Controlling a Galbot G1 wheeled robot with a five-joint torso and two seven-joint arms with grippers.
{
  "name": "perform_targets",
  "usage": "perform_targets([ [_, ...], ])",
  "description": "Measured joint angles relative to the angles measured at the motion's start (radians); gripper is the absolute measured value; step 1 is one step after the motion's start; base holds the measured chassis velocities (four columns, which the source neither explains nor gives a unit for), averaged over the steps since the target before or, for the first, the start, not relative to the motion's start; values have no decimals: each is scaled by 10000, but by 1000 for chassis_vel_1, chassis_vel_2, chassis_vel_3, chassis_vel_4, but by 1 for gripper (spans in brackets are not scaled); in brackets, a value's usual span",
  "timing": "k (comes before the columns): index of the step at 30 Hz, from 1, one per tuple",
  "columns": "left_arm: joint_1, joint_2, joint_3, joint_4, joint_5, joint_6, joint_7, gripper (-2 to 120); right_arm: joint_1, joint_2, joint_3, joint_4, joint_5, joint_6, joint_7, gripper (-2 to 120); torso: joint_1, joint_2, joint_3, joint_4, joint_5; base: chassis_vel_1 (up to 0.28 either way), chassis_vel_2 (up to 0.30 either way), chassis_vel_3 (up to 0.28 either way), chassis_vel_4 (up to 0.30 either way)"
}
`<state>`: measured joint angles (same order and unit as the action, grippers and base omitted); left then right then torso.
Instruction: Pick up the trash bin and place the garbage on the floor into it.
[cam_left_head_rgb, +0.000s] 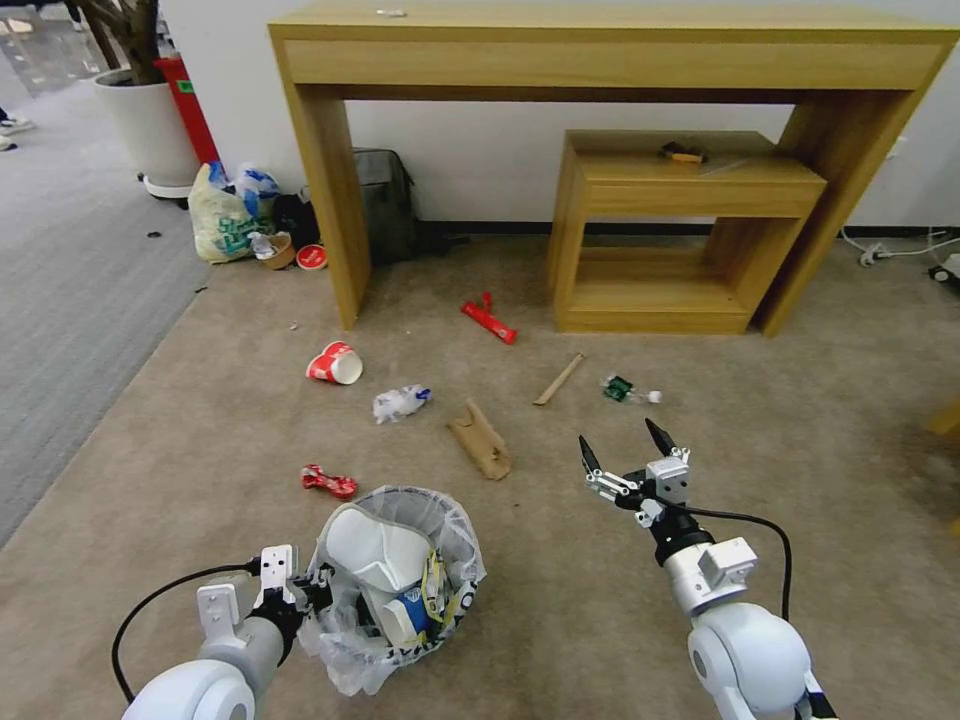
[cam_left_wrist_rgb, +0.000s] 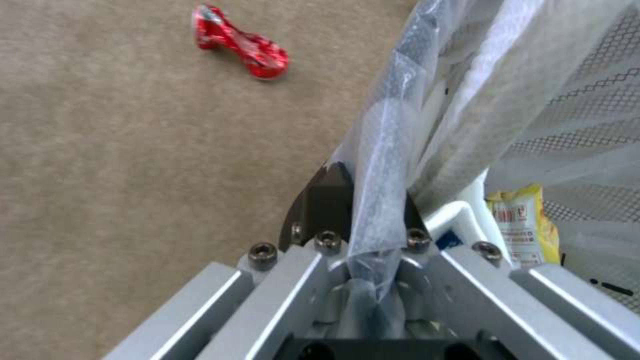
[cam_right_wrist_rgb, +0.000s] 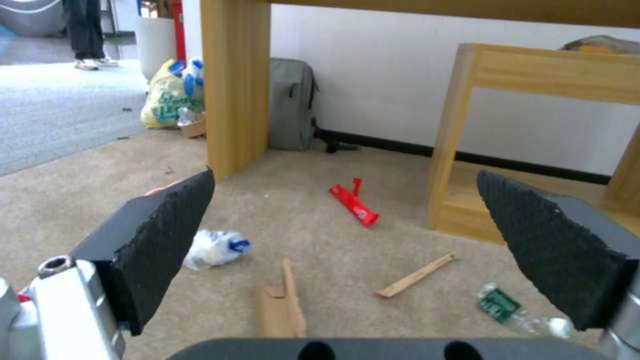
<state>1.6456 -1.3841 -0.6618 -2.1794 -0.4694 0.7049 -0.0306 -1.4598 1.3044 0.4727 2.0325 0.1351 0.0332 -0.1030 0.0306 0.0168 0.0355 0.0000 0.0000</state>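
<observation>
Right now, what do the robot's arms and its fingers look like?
Both arms are smooth, rounded white shells ending in silver metal wrist blocks, each with a black cable looping out. The right gripper has two pointed black fingers with bumpy textured pads. The left gripper has silver metal bars and small dark screws around black fingers.
</observation>
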Motion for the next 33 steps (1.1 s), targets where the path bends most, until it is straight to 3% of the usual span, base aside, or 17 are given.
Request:
perform_targets([
  [33,29,28,-26,129,-83,-106,48,0,-91,154,-219,-80,-163,-59,-127,100,0,0,0,-1,1,147,148,-145,-147],
])
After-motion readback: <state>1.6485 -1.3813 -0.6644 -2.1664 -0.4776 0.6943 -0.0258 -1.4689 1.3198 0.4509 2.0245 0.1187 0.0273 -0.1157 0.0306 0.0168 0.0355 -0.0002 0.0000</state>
